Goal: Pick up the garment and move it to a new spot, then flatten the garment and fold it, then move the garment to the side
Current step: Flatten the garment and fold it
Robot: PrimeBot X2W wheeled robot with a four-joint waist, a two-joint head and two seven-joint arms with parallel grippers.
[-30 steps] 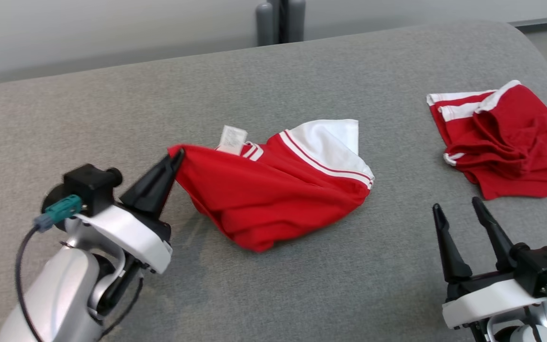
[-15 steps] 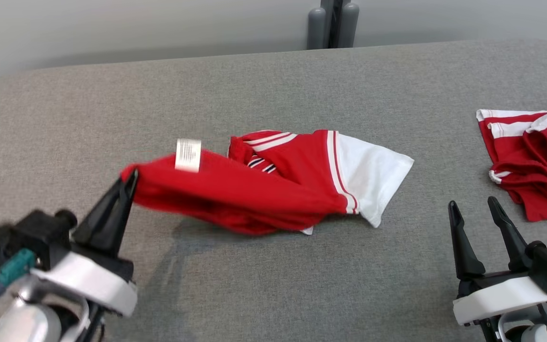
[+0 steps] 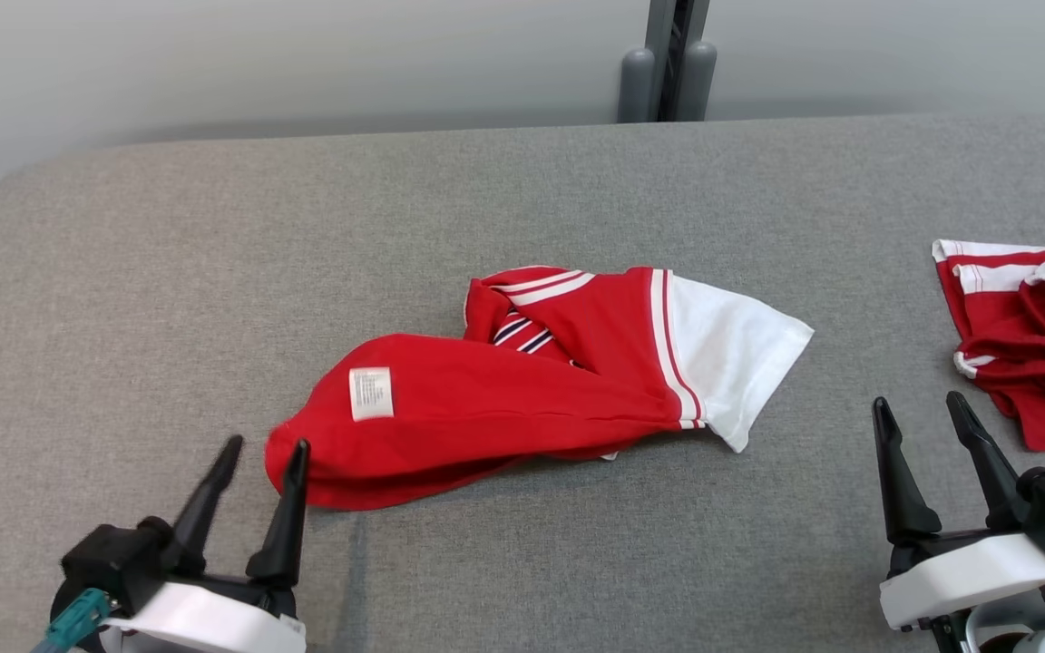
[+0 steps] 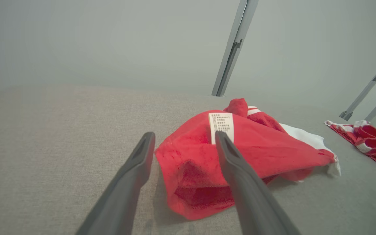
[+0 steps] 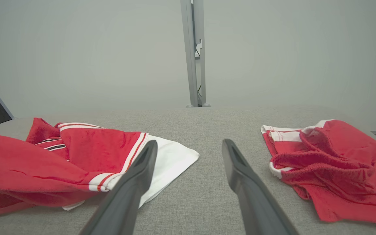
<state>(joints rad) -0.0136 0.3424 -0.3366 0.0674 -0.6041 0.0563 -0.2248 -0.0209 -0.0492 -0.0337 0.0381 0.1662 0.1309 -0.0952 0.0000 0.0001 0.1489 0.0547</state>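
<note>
We see the red garment [image 3: 504, 404] lying crumpled about midway along the counter [image 3: 214, 263]. Its white sleeve [image 3: 731, 354] points toward the right edge, and its striped collar [image 3: 522, 332] is mostly buried in folds. A white label [image 3: 370, 394] lies face up, the print too small to read. Our left end effector [image 3: 267, 443] stands spread wide at the garment's left end, gripping nothing; whether its inner finger touches the cloth we cannot tell. The right end effector [image 3: 914, 401] is spread wide too and empty, near the front edge. A second red piece [image 3: 1030, 336] lies by the right edge, partly cut off by the frame.
</note>
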